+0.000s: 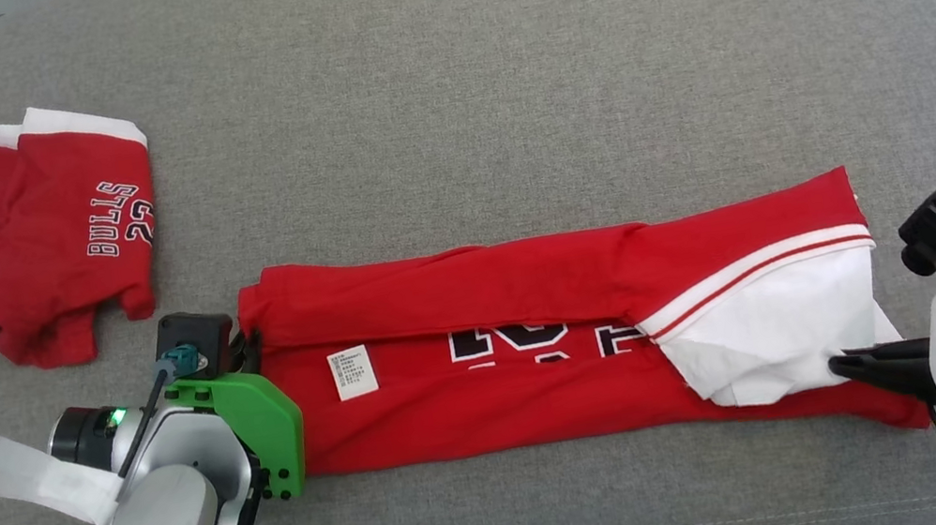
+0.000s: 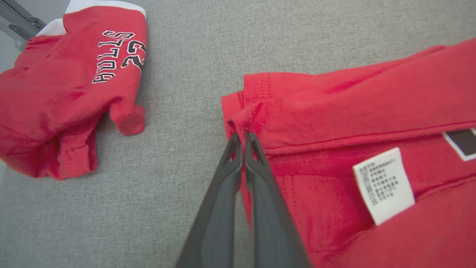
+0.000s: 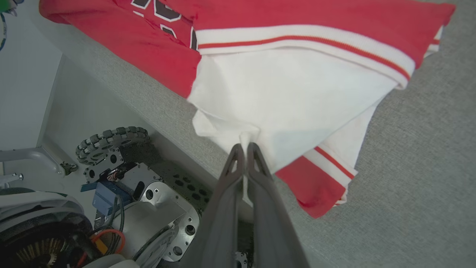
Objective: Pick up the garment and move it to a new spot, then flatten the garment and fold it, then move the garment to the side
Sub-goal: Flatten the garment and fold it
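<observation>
Red garment (image 1: pixel 542 364), L+R jaws low, level, pinching ends

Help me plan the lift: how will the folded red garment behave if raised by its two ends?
The garment will likely sag in the middle: it is soft, creased cloth. Its folded layers may fall open, since the left tool and right tool each pinch only a small bit of edge. It looks light, lying thin on the cushion.

Much of the gray cushion (image 1: pixel 491 59) is left free behind the long red garment (image 1: pixel 453 398); the far left part is blocked by a red bundle (image 1: pixel 22 270).
</observation>
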`<state>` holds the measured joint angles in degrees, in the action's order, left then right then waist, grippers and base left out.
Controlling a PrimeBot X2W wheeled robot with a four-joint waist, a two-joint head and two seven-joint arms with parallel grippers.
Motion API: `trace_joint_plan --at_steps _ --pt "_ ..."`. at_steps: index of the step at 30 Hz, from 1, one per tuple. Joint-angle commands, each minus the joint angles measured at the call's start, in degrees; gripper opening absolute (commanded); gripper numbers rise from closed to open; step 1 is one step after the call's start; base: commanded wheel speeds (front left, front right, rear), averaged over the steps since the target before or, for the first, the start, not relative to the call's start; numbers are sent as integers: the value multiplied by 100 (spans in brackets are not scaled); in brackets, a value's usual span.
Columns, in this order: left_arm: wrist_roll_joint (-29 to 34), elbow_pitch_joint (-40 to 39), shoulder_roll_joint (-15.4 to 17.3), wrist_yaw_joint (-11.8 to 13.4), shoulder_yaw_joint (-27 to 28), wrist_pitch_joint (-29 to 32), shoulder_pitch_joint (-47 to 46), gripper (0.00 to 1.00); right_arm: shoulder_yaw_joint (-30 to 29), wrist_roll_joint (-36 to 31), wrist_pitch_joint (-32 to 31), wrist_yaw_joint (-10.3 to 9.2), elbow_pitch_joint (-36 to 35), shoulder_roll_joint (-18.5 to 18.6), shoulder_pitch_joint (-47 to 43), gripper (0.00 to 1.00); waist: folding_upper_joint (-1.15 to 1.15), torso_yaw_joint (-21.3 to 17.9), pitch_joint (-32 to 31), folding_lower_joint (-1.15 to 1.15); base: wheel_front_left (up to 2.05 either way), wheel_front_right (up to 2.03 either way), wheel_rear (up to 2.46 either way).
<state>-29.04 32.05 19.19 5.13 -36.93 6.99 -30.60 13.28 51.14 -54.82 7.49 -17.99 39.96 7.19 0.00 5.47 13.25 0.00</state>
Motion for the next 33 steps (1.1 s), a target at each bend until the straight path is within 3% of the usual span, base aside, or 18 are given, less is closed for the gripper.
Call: trace_joint_plan --at_steps 1,2,3,4,5,15,19,26,33 --pt "-33 21 2 40 0 -10 70 0 20 -53 -31 -1 -1 -47 -69 0 0 -2 -4 0 0 0 0" --pt "-46 30 -4 44 -5 -6 81 2 41 -82 -53 -1 17 -62 -95 0 0 -3 -8 0 0 0 0" --pt "-53 33 -12 46 -9 -11 91 39 54 -119 -39 -1 26 -80 -104 28 0 -2 -11 0 0 0 0" --pt "-74 35 -21 45 -7 -25 102 100 80 -128 -56 -1 53 -106 -120 80 0 -2 -15 0 0 0 0" --pt "-98 48 -28 49 7 -32 114 100 92 -117 -102 -1 106 -139 -157 100 0 0 -22 0 0 0 0" --pt "-189 71 -37 141 104 -286 216 100 82 -274 152 -1 203 -309 -208 100 0 23 -155 0 0 0 0" --pt "-276 -48 -81 381 357 -794 354 100 -23 -566 687 0 337 -509 -207 100 0 27 -295 0 0 0 0" --pt "-480 -471 -308 572 755 -1937 750 100 -442 -1270 1978 -1 938 -1261 -354 100 0 92 -667 0 0 0 0" --pt "-500 -941 -488 457 1093 -2220 1249 100 -920 -1906 3264 0 1420 -2144 -588 100 0 132 -1043 0 0 0 0"
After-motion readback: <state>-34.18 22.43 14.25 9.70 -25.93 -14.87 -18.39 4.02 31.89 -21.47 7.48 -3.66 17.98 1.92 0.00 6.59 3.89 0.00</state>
